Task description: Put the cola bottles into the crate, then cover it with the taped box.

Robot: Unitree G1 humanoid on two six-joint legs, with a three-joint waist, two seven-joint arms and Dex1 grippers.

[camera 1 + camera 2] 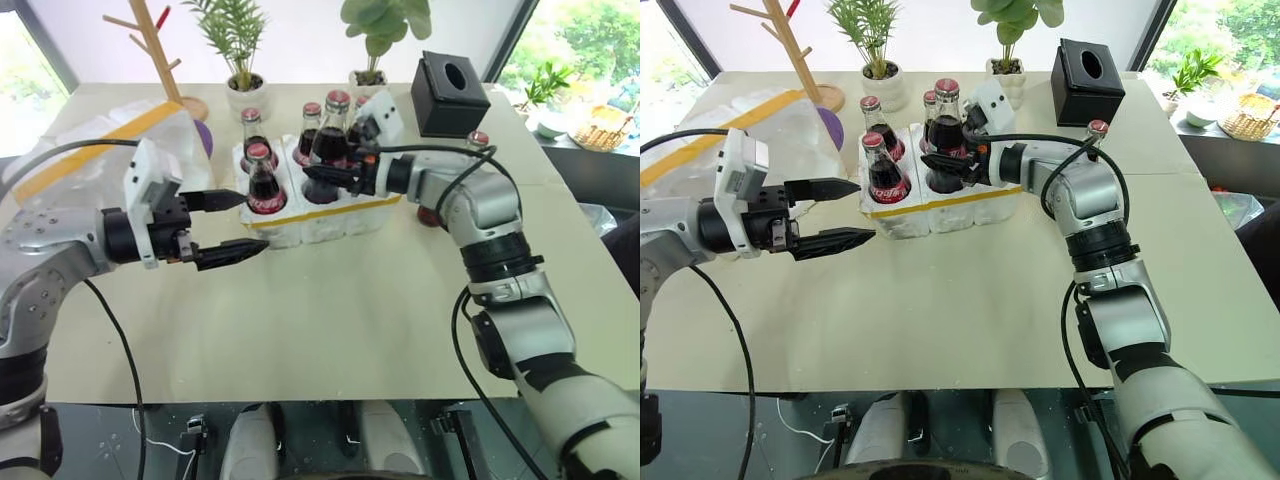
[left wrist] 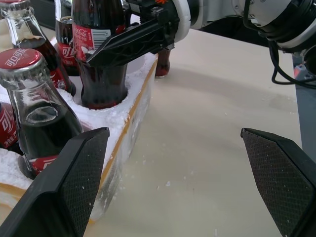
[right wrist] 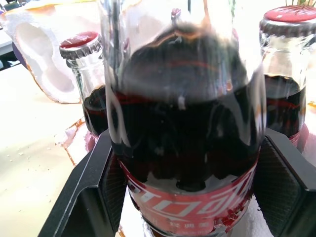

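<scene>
Presently, risk: the right gripper (image 1: 318,176), clamped on a bottle (image 1: 330,140) over a front well of the crate (image 1: 300,222), could catch the foam rim and tip it into its neighbours or lift the light crate. Left gripper (image 1: 222,228), fingers apart and empty, sits just left of the crate's front. Bottle: dark cola, red cap, red label, clear glass. Last bottle (image 1: 477,142) stands right of the crate; taped box (image 1: 100,150) lies to its left.

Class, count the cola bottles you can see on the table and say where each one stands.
6: four stand in the crate, the right tool holds one cola bottle over a well, one bottle stands behind the right arm.
</scene>
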